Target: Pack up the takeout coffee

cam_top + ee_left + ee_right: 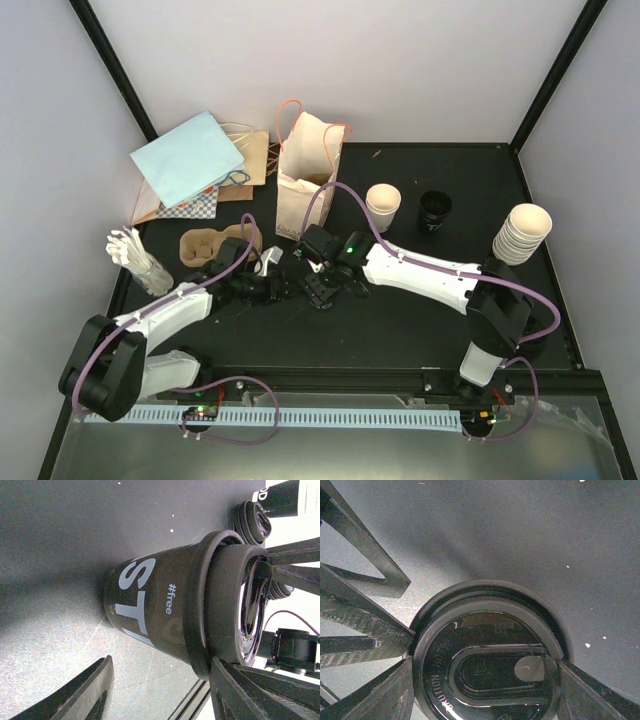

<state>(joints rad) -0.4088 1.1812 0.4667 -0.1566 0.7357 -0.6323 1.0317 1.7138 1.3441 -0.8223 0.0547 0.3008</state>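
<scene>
Black table (450, 320): your right hand (485, 667) clamps the black lid (490, 630) on the coffee cup (150, 605). Your left hand (162, 661) sits at its 9 o'clock, fingers apart. Uneven pressure could tip it.

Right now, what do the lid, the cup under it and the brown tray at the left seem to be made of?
The lid: black plastic, glossy; it shows bright highlights and raised moulded lettering. The cup: probably paper, matte, with flat pale printing; it looks dark here, so uncertain. The tray: likely moulded pulp, dull brown with rounded hollows.
</scene>
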